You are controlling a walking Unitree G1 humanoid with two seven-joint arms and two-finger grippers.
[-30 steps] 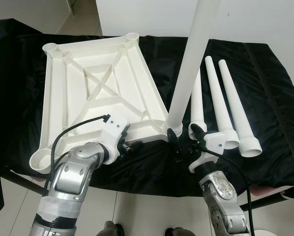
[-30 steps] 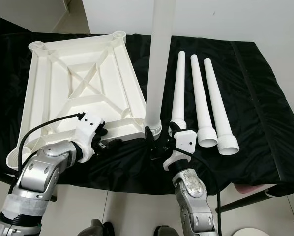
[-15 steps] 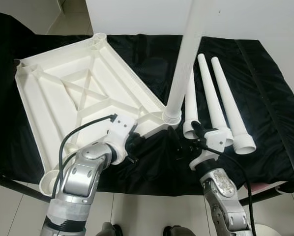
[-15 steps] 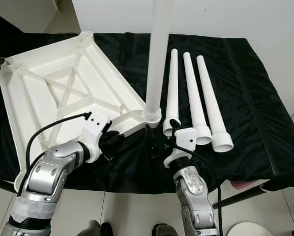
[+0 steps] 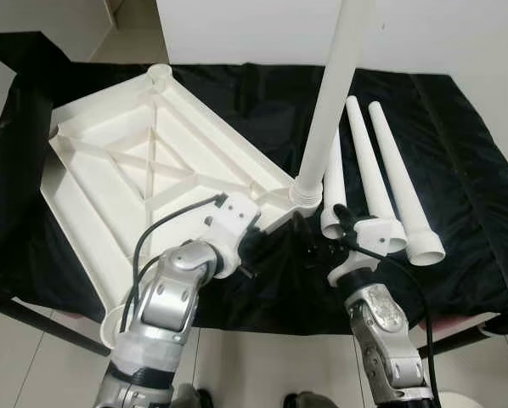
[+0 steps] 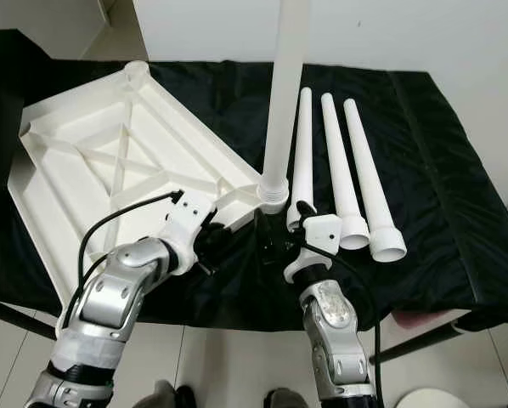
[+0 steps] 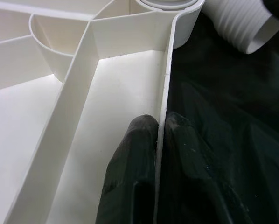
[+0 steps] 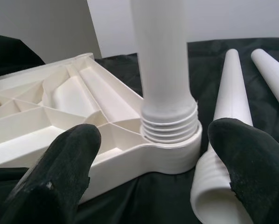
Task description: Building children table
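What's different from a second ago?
The left gripper, clamped on the tabletop rim, has swung it round on the black cloth, with the standing leg in its corner socket. The right gripper is still open by that leg. Three loose legs unmoved.

2 silver arms, white wrist housings, black cables, black claws.

Smooth matt white plastic tabletop (image 5: 152, 178) and legs (image 5: 381, 174) lie on a creased black cloth (image 5: 466, 195).
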